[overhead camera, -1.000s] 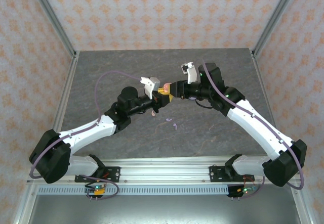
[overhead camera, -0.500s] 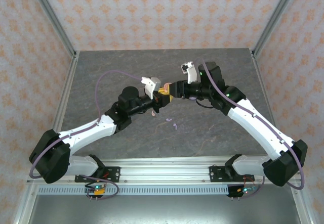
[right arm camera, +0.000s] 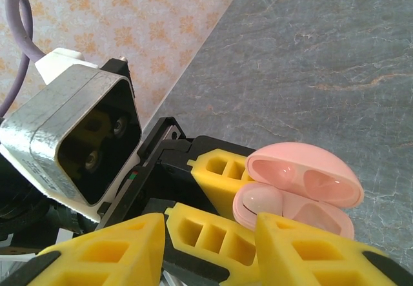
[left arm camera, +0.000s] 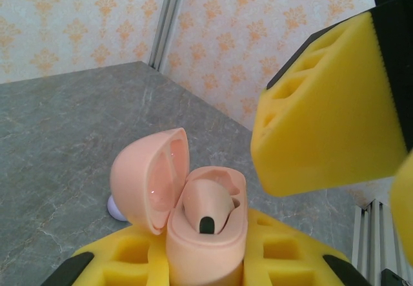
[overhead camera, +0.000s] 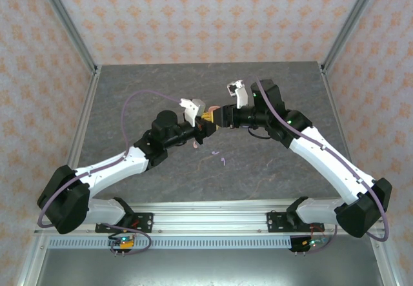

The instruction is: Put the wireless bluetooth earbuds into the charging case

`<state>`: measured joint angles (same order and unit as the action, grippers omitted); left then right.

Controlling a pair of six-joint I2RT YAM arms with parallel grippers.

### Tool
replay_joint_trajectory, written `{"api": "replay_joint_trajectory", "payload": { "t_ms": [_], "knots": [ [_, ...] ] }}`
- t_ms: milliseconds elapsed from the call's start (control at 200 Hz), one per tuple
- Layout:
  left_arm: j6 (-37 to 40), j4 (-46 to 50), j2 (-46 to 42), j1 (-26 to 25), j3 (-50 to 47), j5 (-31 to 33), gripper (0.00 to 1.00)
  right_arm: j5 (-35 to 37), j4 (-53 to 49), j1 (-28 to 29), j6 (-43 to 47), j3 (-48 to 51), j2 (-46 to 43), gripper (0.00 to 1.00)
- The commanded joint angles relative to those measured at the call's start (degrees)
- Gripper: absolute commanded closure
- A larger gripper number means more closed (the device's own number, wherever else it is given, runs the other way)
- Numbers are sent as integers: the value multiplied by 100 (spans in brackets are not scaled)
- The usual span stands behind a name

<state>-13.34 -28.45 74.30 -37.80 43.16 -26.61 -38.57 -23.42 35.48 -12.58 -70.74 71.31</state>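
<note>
A: Where's the case?
B: The pink charging case (left arm camera: pixel 206 241) is up off the table. Its lid (left arm camera: pixel 150 179) is open & tipped back. The L gripper (overhead camera: pixel 205 123) is squeezed tight on the bottom half, w/ a yellow pad on each side.
A: Any buds in it?
B: Yep, one pink earbud (left arm camera: pixel 208 203) sits in a slot, w/ a dark dot on it. Can't tell abt the other slot.
A: And the rest?
B: Down on the gray table (overhead camera: pixel 129 92), just below the grippers. There's a loose pink bud (overhead camera: pixel 195 144), then a lilac earbud (overhead camera: pixel 215 152) & a 2nd lilac bud (overhead camera: pixel 224 161) a bit to the R. None touch.
A: What abt the R gripper?
B: The R gripper (overhead camera: pixel 221 115) is right next to the case, tip to tip w/ the L one. Its yellow fingers (left arm camera: pixel 322 105) are apart. I see nothing btwn them.
</note>
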Motion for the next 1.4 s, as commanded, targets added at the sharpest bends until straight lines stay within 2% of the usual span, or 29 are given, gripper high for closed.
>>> {"api": "replay_joint_trajectory", "payload": {
  "t_ms": [0, 120, 285, 390, 551, 696, 821, 1071, 1391],
  "knots": [
    [217, 168, -23, -52, 208, 136, 98, 210, 116, 12, 12, -148, -97, 58],
    [424, 779, -110, -52, 282, 534, 98, 1072, 26, 12, -72, -62, -305, 58],
    [654, 1566, -357, -52, 270, 998, 98, 2857, -657, 13, -249, -91, -313, 57],
    [590, 1619, -602, -52, 40, 1132, 98, 3319, -1015, -10, -185, -121, -104, 56],
    [579, 2216, -1043, -54, -96, 1363, 98, 3269, -1468, -116, -145, -285, 486, 56],
    [623, 2558, -1651, -52, -325, 1483, 98, 2594, -1423, -120, 10, -280, 1099, 56],
    [660, 3229, -2107, -44, -286, 1684, 98, 1926, -1168, -82, -55, -261, 1667, 57],
    [576, 4187, -2796, -45, -221, 2037, 97, 1201, -773, 197, -181, -335, 2647, 59],
    [438, 4462, -3266, -51, -316, 2158, 96, 1320, -996, 723, -87, -1033, 3750, 57]
  ]
}}
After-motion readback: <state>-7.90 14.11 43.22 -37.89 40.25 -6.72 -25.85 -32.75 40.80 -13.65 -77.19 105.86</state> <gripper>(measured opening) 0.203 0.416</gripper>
